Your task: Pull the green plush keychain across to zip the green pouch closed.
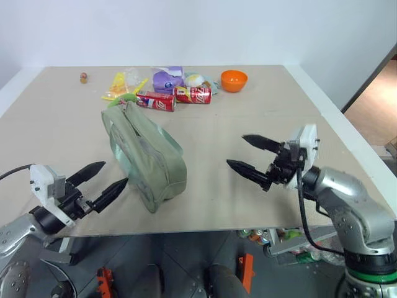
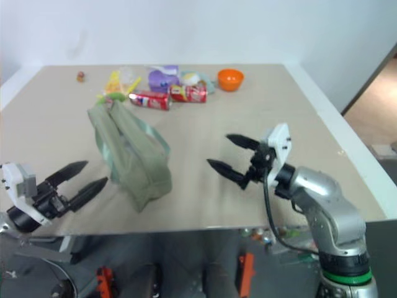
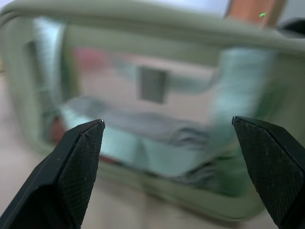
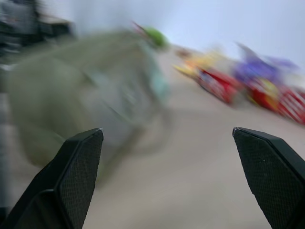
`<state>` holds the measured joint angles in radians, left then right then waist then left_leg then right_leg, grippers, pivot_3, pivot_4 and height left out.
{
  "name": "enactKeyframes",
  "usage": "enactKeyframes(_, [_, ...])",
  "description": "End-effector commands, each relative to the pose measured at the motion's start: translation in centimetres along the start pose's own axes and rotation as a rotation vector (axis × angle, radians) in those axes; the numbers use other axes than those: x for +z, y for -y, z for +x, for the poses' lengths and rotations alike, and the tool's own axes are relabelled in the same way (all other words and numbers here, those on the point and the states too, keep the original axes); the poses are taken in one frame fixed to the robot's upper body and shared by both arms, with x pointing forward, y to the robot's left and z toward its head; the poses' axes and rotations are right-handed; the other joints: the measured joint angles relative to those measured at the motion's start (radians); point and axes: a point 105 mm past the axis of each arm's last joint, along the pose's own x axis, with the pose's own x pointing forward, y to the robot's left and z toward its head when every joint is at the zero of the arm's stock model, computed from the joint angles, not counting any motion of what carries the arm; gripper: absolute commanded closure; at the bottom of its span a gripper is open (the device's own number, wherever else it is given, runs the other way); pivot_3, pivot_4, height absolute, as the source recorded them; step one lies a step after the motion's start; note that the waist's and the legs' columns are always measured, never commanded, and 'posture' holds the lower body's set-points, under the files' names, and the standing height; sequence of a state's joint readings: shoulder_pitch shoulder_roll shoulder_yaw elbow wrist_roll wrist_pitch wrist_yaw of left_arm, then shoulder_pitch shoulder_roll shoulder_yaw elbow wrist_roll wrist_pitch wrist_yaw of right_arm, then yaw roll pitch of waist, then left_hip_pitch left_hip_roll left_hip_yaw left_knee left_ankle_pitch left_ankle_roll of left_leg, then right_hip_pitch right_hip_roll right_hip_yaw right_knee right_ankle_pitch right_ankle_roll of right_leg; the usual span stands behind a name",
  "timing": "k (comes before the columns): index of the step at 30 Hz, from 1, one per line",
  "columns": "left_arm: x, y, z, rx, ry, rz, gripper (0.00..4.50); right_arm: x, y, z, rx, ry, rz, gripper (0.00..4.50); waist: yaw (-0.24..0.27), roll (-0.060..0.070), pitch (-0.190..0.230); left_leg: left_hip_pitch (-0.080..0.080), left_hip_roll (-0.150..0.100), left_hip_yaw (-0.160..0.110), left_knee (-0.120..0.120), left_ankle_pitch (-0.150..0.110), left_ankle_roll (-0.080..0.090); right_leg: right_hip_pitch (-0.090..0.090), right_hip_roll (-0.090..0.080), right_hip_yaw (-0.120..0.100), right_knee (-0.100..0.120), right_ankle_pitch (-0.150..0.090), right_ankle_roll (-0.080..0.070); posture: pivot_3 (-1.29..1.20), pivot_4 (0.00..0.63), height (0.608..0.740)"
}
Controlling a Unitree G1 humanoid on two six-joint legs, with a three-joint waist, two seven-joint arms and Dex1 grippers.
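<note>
A: Item one, left end effector (image 1: 104,180): condition?
B: Released, both black fingers spread wide, nothing between them. It hangs at the near edge of the table (image 1: 260,130), its tips just beside the near end of the green pouch (image 1: 146,155), not touching it as far as the head views show.

A: Item two, right end effector (image 1: 253,156)?
B: Likewise released and empty, fingers parted. It hovers over bare table to the right of the pouch, well apart from it, pointing toward it.

A: Item three, the green pouch?
B: One sage-green fabric bag, long and boxy, lying diagonally on the left half of the table, near end toward the left end effector, far end toward the clutter. The left wrist view faces its clear side panel (contents too blurred to name).

A: Item four, the green plush keychain (image 1: 126,99)?
B: One lime-green fuzzy piece at the far end of the pouch, just beside the yellow snack packets (image 1: 119,84). Whether the zipper is open along the top, I cannot tell.

A: Remaining stock at the far side?
B: Two red cans (image 1: 175,97) lying on their sides, a purple packet (image 1: 167,78) behind them, an orange bowl (image 1: 234,80) to the right, and a small brown object (image 1: 83,77) alone at far left
</note>
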<state>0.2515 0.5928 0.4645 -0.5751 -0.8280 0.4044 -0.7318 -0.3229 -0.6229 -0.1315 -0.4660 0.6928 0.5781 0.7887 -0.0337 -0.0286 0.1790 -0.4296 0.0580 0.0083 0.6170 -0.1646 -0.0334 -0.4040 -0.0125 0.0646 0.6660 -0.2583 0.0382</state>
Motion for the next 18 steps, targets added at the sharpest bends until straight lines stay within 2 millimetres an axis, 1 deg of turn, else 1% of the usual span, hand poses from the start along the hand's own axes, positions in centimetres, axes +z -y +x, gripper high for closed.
enactKeyframes(1, [1.3, 3.1, -0.3, -0.140, -0.023, 0.030, 0.05, 1.4, -3.2, 2.1, 0.199, -0.015, -0.003, 0.00, -0.001, 0.000, 0.000, 0.000, 0.001, 0.000, 0.000, 0.000, 0.000, 0.000, 0.001, 0.000, 0.000, 0.000, -0.001, 0.00, 0.150, 0.740])
enactKeyframes(3, [1.3, 3.6, -0.2, -0.163, -0.036, 0.034, 0.05, 1.3, -3.5, 3.1, 0.220, -0.017, -0.006, 0.00, 0.001, 0.000, 0.000, 0.000, 0.001, 0.001, 0.000, 0.000, 0.000, -0.001, 0.001, 0.001, 0.000, 0.001, -0.001, 0.00, 0.150, 0.740])
enactKeyframes(6, [1.6, 3.7, -0.2, -0.176, -0.039, 0.049, 0.05, 0.3, -4.5, 5.1, 0.259, -0.033, -0.012, 0.00, 0.000, -0.001, 0.000, 0.000, 0.001, 0.001, 0.000, 0.000, 0.000, -0.002, 0.002, 0.001, 0.000, 0.001, -0.002, 0.00, 0.150, 0.740])
enactKeyframes(9, [1.6, 3.7, 0.0, -0.188, -0.049, 0.060, 0.05, -0.5, -4.4, 6.8, 0.244, -0.034, -0.011, 0.00, -0.001, -0.001, 0.000, -0.001, 0.003, 0.003, 0.000, 0.000, 0.000, -0.003, 0.003, 0.003, 0.000, 0.001, -0.002, 0.00, 0.150, 0.740])
enactKeyframes(14, [1.3, 3.7, 0.1, -0.192, -0.060, 0.070, 0.05, -1.0, -4.0, 8.5, 0.214, -0.023, 0.004, 0.00, -0.002, 0.000, 0.000, -0.001, 0.004, 0.004, 0.000, 0.000, -0.001, -0.004, 0.004, 0.004, 0.000, 0.001, -0.003, 0.00, 0.150, 0.740])
enactKeyframes(17, [1.0, 3.8, 0.3, -0.196, -0.066, 0.078, 0.05, -1.1, -3.8, 8.9, 0.198, -0.016, 0.021, 0.00, -0.004, 0.000, 0.000, -0.001, 0.004, 0.005, -0.001, -0.001, -0.001, -0.005, 0.005, 0.004, 0.000, 0.001, -0.003, 0.00, 0.150, 0.740])
enactKeyframes(18, [1.0, 3.8, 0.4, -0.194, -0.059, 0.075, 0.02, -1.1, -3.8, 8.9, 0.201, -0.014, 0.032, 0.25, -0.004, 0.000, 0.000, -0.001, 0.004, 0.005, -0.001, -0.001, -0.001, -0.005, 0.005, 0.004, 0.000, 0.001, -0.003, 0.00, 0.150, 0.740])
